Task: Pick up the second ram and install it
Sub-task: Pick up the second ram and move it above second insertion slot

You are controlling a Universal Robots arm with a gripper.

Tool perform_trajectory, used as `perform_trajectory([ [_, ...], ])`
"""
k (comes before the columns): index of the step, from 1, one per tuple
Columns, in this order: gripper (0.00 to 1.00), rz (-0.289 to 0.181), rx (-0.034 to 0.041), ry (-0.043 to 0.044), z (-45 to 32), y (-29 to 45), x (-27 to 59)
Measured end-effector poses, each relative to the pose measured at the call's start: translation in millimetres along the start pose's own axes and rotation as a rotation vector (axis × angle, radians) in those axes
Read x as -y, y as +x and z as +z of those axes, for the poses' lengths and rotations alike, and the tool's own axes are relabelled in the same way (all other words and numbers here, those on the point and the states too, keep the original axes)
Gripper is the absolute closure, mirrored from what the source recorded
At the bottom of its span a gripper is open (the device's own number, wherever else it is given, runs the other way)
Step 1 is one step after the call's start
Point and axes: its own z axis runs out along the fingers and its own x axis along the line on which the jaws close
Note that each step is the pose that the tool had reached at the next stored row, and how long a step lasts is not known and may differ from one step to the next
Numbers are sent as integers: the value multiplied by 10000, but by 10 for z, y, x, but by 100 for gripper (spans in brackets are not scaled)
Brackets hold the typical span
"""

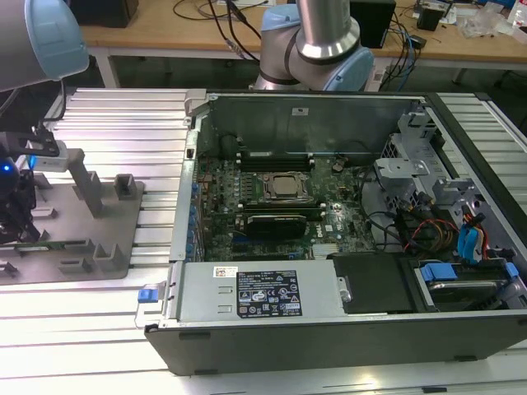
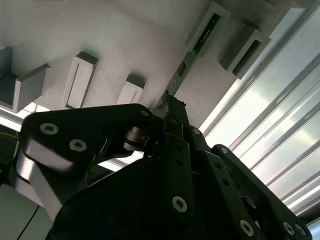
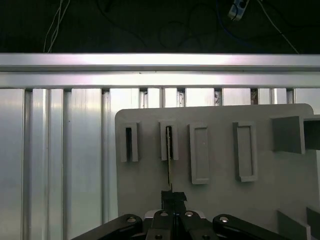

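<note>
1. Gripper (image 3: pixel 173 196) points straight down over the grey fixture plate (image 1: pixel 62 220). In the exterior view the plate lies at 9 o'clock from the open computer case (image 1: pixel 329 325).
2. The arm (image 1: pixel 325 33) rises at 12 o'clock behind the case. A pale link with a blue cap (image 1: pixel 45 37) hangs at about 10 o'clock, above the plate.
3. From where I stand, the 2 fingers are closed together above the thin edge of the second ram (image 3: pixel 170 167). In both wrist views the black fingertips (image 2: pixel 172 107) meet the stick.
4. The second ram stands on edge on the plate, green in the second wrist view. One end sits in a narrow raised slot holder (image 3: pixel 169 142) and the rest runs back toward the fingers.
5. 4 slot holders stand in a row in the first wrist view. The stick is in 1 of the 2 narrow ones.
6. Inside the case, the motherboard (image 1: pixel 222 206) carries a silver processor (image 1: pixel 284 188), well apart from the gripper.
</note>
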Motion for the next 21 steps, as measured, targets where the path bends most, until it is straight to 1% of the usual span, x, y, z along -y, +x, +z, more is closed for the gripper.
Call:
perform_trajectory([
  [1, 86, 1, 0, 0, 0, 0, 0],
  [2, 86, 0, 0, 0, 0, 0, 0],
  [3, 80, 1, 0, 0, 0, 0, 0],
  [4, 80, 0, 0, 0, 0, 0, 0],
  [6, 66, -2, 2, 3, 6, 0, -2],
  [10, 66, -61, -2, 48, 67, 1, -36],
  [12, 66, -227, -10, 68, 151, 3, -43],
  [14, 66, -358, -16, 74, 166, 1, -48],
  [20, 66, -382, -18, 86, 179, -9, -59],
  [21, 67, -382, -18, 85, 179, -10, -59],
])
